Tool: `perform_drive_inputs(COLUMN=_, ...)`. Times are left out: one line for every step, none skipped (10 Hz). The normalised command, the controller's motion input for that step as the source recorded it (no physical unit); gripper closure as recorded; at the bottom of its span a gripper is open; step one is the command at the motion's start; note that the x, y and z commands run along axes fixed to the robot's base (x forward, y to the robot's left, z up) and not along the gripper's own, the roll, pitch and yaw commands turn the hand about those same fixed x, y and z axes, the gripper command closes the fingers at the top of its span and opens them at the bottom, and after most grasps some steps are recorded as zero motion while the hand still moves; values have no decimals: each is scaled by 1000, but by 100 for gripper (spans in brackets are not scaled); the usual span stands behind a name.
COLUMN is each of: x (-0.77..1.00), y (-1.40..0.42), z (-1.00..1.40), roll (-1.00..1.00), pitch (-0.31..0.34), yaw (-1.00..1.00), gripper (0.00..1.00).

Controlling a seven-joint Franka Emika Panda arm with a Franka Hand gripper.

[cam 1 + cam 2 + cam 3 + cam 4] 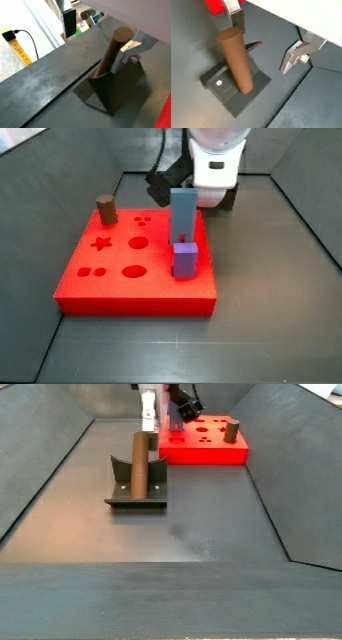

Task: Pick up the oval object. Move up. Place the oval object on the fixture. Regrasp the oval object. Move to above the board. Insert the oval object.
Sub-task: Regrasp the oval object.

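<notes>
The oval object (139,458), a long dark-brown peg, leans upright in the notch of the fixture (135,494) on the grey floor. Both wrist views show the oval object (236,60) rising from the fixture (234,92). My gripper (262,46) hangs open just above, one silver finger (294,55) well clear to one side and the other finger (234,15) close beside the peg's top. In a wrist view the peg (110,52) stands next to a finger (130,50), not clamped. The red board (134,258) lies beyond the fixture; a side view shows the board (203,444) behind my gripper (147,429).
On the board stand a tall blue block (183,216), a shorter purple block (186,259) and a stubby brown cylinder (104,208). Sloped grey bin walls (47,474) enclose the floor. A yellow object with a black cable (19,46) lies outside the bin.
</notes>
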Motion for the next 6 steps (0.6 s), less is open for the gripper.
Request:
perform_drive_inputs(x=511, y=-9, z=-24, roll=98, pitch=153, yaw=64, gripper=0)
perform_drive_inputs(x=386, y=-12, z=-21, roll=96, pitch=157, yaw=88, gripper=0)
perform_drive_inputs(x=316, y=-15, z=-21, roll=91, pitch=157, yaw=97, gripper=0)
perform_drive_inputs(x=255, y=-18, z=-24, roll=84, pitch=156, yaw=103, gripper=0)
perform_drive_inputs(x=190, y=-19, z=-17, roll=79, pitch=153, yaw=109, gripper=0)
perform_drive_inputs(x=0, y=0, z=0, roll=0, pitch=0, yaw=0, gripper=100)
